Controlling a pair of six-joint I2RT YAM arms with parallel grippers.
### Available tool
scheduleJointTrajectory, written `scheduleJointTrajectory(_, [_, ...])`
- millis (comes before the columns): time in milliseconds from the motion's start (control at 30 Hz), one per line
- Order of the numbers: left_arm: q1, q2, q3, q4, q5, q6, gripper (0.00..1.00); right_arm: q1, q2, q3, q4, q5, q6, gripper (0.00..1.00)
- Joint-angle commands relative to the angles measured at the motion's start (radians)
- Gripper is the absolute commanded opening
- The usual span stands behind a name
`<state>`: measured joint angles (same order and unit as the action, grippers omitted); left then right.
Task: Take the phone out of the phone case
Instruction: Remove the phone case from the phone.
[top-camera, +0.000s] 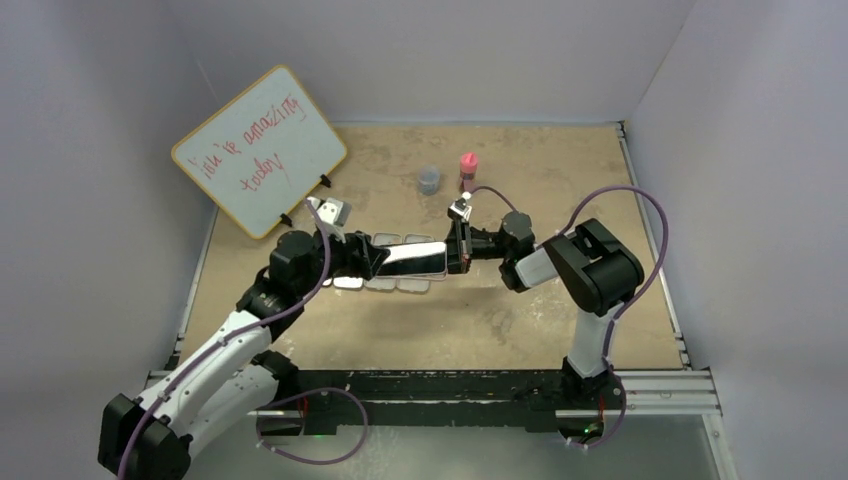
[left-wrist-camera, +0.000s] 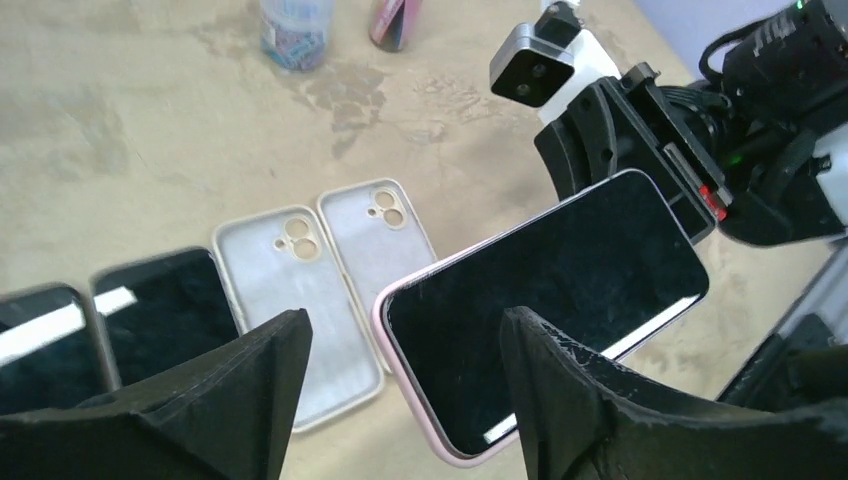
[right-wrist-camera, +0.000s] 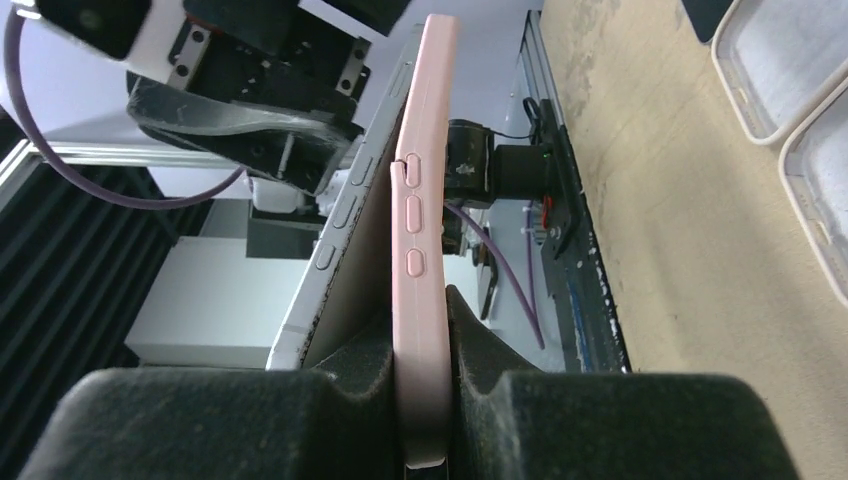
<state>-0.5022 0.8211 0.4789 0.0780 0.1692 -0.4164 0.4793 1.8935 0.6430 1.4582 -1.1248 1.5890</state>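
Top: phone (top-camera: 415, 259) held mid-air at centre, left gripper (top-camera: 375, 258) at its 9 o'clock, right gripper (top-camera: 458, 250) at 3.
Left wrist: fingers (left-wrist-camera: 250, 390) spread.
Right wrist: jaws pinch the case (right-wrist-camera: 422, 200). The phone's near end is lifted out toward 9, the rest still to free.

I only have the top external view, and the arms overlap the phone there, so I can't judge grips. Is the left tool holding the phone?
Observer: No; the left wrist view shows the left tool open, the phone's end between its spread fingers.
Operator: And the right tool?
Observer: Shut on the pink case's edge.
Operator: Is the phone seated?
Observer: Not fully; the right wrist view shows a wedge-shaped gap between phone and case at the held end.
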Motion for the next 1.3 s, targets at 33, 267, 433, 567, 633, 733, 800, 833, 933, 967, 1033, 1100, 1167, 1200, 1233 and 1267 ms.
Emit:
scheduleJointTrajectory(33, [0.002, -0.04, 0.116, -0.116, 0.066, 0.319, 0.77, -0.002, -0.008, 0.033, 0.439, -0.032, 0.09, 0.0])
scheduleJointTrajectory(267, [-0.008, 0.06, 0.198, -0.058, 0.307, 0.526, 0.84, -0.002, -0.004, 0.022, 0.44, -0.012, 0.092, 0.0])
scheduleJointTrajectory(433, [-0.048, 0.154, 0.27, -0.055, 0.487, 0.679, 0.86, 0.0, -0.02, 0.01, 0.409, -0.009, 0.061, 0.0])
scheduleJointTrajectory(567, [-0.078, 0.207, 0.305, -0.063, 0.582, 0.806, 0.87, 0.007, -0.05, 0.002, 0.326, -0.01, -0.006, 0.0])
scheduleJointTrajectory(633, [-0.097, 0.233, 0.323, -0.103, 0.627, 0.866, 0.88, 0.013, -0.073, 0.001, 0.257, -0.01, -0.061, 0.0])
scheduleJointTrajectory(733, [-0.129, 0.274, 0.355, -0.156, 0.644, 0.93, 0.92, 0.027, -0.112, 0.006, 0.113, -0.006, -0.164, 0.0])
scheduleJointTrajectory(800, [-0.145, 0.305, 0.38, -0.192, 0.638, 0.964, 0.92, 0.036, -0.141, 0.014, 0.001, 0.004, -0.246, 0.0])
scheduleJointTrajectory(833, [-0.155, 0.32, 0.395, -0.21, 0.631, 0.98, 0.93, 0.04, -0.155, 0.019, -0.055, 0.009, -0.285, 0.0])
scheduleJointTrajectory(933, [-0.177, 0.345, 0.415, -0.231, 0.592, 1.005, 0.93, 0.049, -0.2, 0.036, -0.2, 0.023, -0.388, 0.0])
scheduleJointTrajectory(967, [-0.182, 0.347, 0.415, -0.23, 0.583, 1.01, 0.93, 0.05, -0.21, 0.041, -0.235, 0.026, -0.411, 0.0])
scheduleJointTrajectory(1033, [-0.187, 0.347, 0.414, -0.224, 0.572, 1.013, 0.93, 0.053, -0.223, 0.05, -0.286, 0.029, -0.448, 0.0])
scheduleJointTrajectory(1100, [-0.196, 0.343, 0.407, -0.22, 0.559, 1.013, 0.93, 0.051, -0.23, 0.054, -0.313, 0.03, -0.462, 0.0])
scheduleJointTrajectory(1167, [-0.212, 0.331, 0.392, -0.21, 0.536, 1.012, 0.94, 0.051, -0.231, 0.057, -0.324, 0.031, -0.465, 0.0])
scheduleJointTrajectory(1200, [-0.222, 0.326, 0.384, -0.205, 0.519, 1.009, 0.94, 0.052, -0.231, 0.057, -0.326, 0.032, -0.465, 0.0])
scheduleJointTrajectory(1233, [-0.233, 0.318, 0.375, -0.195, 0.497, 1.005, 0.94, 0.053, -0.229, 0.059, -0.327, 0.033, -0.464, 0.0])
scheduleJointTrajectory(1267, [-0.245, 0.311, 0.361, -0.182, 0.47, 0.998, 0.95, 0.053, -0.228, 0.061, -0.329, 0.034, -0.465, 0.0])
